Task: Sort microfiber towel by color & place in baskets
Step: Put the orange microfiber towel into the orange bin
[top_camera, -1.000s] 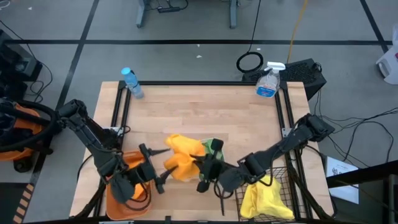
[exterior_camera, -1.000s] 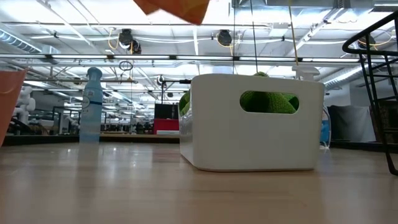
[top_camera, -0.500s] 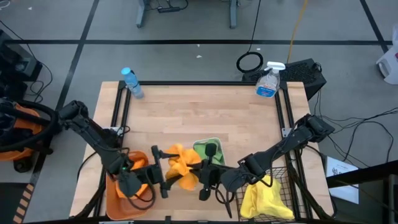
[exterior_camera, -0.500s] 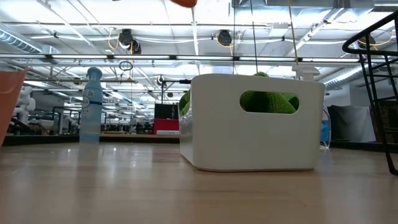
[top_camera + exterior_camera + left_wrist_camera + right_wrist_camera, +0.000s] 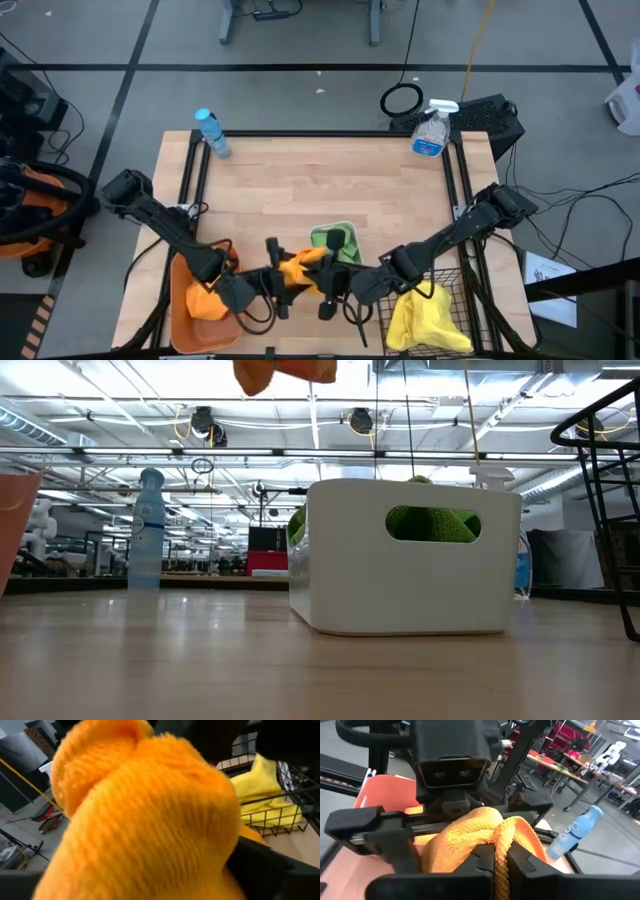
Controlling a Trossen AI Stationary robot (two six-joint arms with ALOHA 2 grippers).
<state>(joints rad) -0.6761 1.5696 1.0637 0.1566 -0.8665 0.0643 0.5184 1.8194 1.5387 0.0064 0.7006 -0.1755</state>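
Orange microfiber towel [image 5: 300,268] hangs in the air between the two tools, above the near middle of the wooden surface [image 5: 320,190], well off the wood: the low view shows only its bottom edge at the top of frame.

Right tool [image 5: 325,283] shut narrow on the towel; its wrist view shows the cloth pinched between the two dark fingers [image 5: 482,857]. Left tool [image 5: 272,278] faces it head-on with jaws wide, one either side of the bunched cloth, not seen clamped. Looks like a hand-over in progress, right to left.

Key relation: orange tub [image 5: 188,312] lies on the left arm's side of the towel, at the near left corner, just behind the left tool's wrist. Left arm is clearly the nearer one. Likely carry is short, back along that arm's own line. One orange cloth already in the tub.

Around:
- White bin [image 5: 347,243] with green towels just behind the towel and both tools; close enough to snag a trailing corner.
- Black wire basket [image 5: 462,290] with yellow towels at near right, under the right arm.
- Water bottle [image 5: 212,132] and spray bottle [image 5: 431,131] at the far edge, well apart.

Risk: right tool letting go before left closes; the towel would drop onto the surface short of the tub.
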